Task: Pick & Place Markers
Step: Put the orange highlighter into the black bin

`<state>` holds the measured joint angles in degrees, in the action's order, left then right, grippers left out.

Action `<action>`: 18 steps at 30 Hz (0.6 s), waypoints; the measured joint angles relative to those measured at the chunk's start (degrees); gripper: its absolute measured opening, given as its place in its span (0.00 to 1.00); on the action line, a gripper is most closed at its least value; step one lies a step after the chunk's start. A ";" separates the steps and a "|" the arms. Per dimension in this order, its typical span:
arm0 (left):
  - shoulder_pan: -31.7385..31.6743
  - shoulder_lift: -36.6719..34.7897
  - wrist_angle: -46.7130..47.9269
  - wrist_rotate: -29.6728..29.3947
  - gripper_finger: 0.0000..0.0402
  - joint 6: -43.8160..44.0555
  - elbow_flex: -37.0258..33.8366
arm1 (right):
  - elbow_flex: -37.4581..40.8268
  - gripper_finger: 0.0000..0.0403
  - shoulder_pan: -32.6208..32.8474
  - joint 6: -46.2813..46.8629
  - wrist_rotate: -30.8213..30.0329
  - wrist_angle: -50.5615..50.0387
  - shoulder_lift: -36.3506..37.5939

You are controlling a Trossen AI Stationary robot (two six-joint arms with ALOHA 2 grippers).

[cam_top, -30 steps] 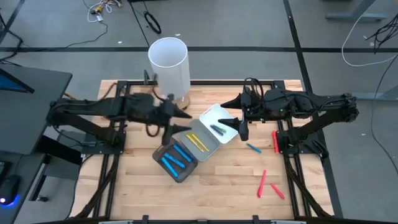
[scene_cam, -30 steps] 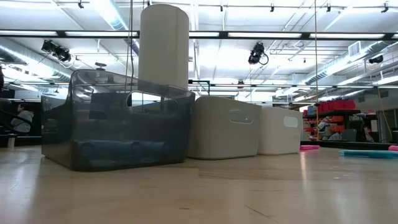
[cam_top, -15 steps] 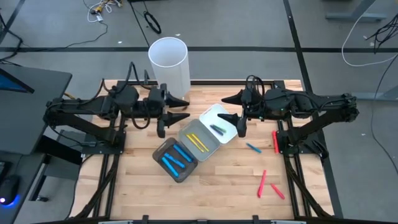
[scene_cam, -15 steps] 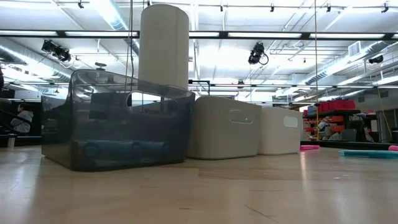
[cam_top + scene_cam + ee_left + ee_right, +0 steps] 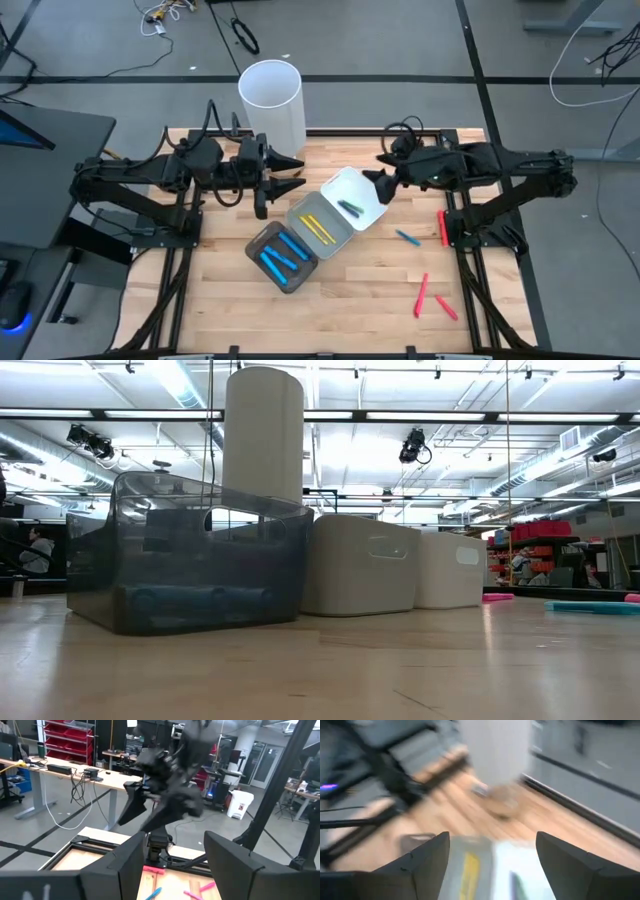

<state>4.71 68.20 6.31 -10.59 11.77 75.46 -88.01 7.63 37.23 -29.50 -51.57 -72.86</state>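
Note:
Both grippers are open and hold nothing. My left gripper (image 5: 296,174) (image 5: 172,845) hovers left of the trays, beside the white cylinder. My right gripper (image 5: 376,172) (image 5: 492,837) hovers at the white tray's far right corner, fingers pointing toward the table's left. Blue markers (image 5: 281,254) lie in the dark tray, yellow markers (image 5: 318,228) in the grey tray, dark markers (image 5: 350,208) in the white tray. Loose on the table's right lie a blue marker (image 5: 406,238) and red markers (image 5: 441,227) (image 5: 421,293) (image 5: 446,308).
The dark tray (image 5: 262,240), grey tray (image 5: 300,212) and white tray (image 5: 345,183) stand in a diagonal row mid-table. The tall white cylinder (image 5: 271,100) stands at the far edge, close to my left gripper. Bare wood shows along the near edge.
My left gripper has risen, then stayed still. My right gripper has turned about its wrist and tipped down, so its fingers now point more downward beside the white tray.

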 joint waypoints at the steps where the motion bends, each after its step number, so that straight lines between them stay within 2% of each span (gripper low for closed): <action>1: 0.00 0.00 -0.04 0.18 0.52 0.04 0.00 | 0.00 0.74 -0.45 2.40 -0.57 -2.68 0.00; 4: 0.00 0.00 -0.04 0.22 0.52 0.19 0.00 | 0.00 0.74 -2.17 9.85 -0.31 -10.46 0.00; 9: 0.00 0.00 -0.04 0.28 0.52 -0.54 0.00 | 0.00 0.74 -5.90 19.19 4.94 -22.50 -1.03; 18: 0.00 0.00 -0.09 0.29 0.52 -0.41 0.00 | 0.00 0.74 -11.08 25.90 15.88 -38.18 -5.12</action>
<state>4.71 68.20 6.22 -10.31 11.35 75.46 -88.01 -3.45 63.13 -13.61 -89.75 -77.98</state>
